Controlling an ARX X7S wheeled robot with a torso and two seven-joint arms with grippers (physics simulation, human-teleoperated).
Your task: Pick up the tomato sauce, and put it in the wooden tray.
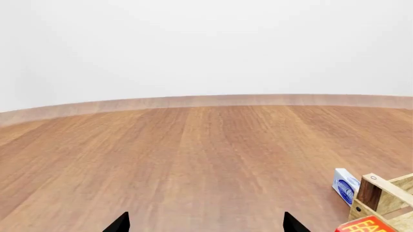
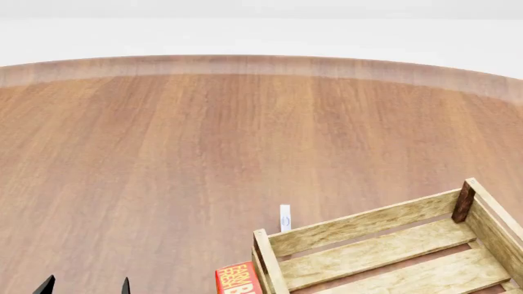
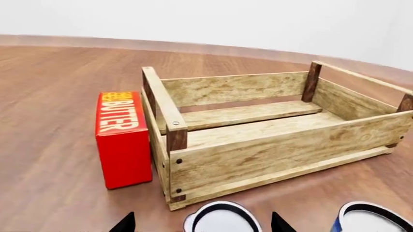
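Tabletop [image 2: 204, 153] of brown wood fills all three views, and on it we count one wooden tray [image 3: 258, 154], lying open with a red butter box [image 3: 123, 140] just beside its short end. Only the right wrist view shows two cans near the tray. One is a blue-sided can [image 3: 371, 218]. The other can [image 3: 223, 220] hides its label, so we cannot confirm it as the tomato sauce. It sits between the wide-spread tips of the right gripper [image 3: 202, 224], and we cannot tell whether they touch. The other two views alone show one blue-and-white pack [image 1: 345, 185]. The left gripper [image 1: 208, 224] gapes wide, holding nothing.
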